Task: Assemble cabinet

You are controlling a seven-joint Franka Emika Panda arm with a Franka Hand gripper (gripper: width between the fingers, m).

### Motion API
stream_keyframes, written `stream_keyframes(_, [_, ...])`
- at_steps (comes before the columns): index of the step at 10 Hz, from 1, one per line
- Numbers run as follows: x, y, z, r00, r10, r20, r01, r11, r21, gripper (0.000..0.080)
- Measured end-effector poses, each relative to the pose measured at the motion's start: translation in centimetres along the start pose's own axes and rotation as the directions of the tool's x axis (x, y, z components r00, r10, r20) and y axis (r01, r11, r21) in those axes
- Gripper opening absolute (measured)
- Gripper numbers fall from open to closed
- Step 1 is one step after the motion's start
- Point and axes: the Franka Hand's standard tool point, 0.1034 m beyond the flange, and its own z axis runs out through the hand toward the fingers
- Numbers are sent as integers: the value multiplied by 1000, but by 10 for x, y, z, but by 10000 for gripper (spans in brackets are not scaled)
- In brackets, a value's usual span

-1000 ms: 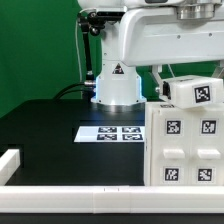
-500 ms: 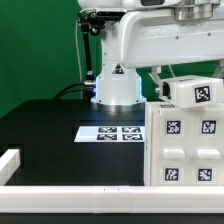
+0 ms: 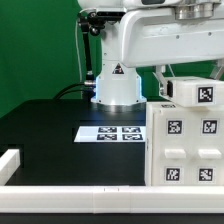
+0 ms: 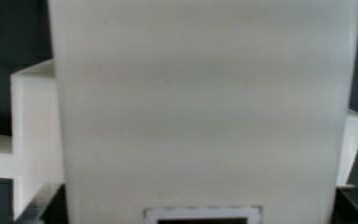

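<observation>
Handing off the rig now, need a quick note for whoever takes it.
Hand: fingers closed on the smaller tagged white block, most likely holding it.
Cabinet: upright at the exterior view's right, tags facing the camera.
Smaller tagged white block shows just above its top edge; contact unclear.
Done: nothing confirmable.
Left: verify the grip, then that block's fit.

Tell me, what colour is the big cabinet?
The cabinet is white with black-and-white square tags, clearest in the exterior view.
</observation>
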Motion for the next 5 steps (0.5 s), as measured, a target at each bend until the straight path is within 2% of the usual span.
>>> stream_keyframes(5, [0, 0, 0, 1000, 27, 0, -27, 1000, 0, 544])
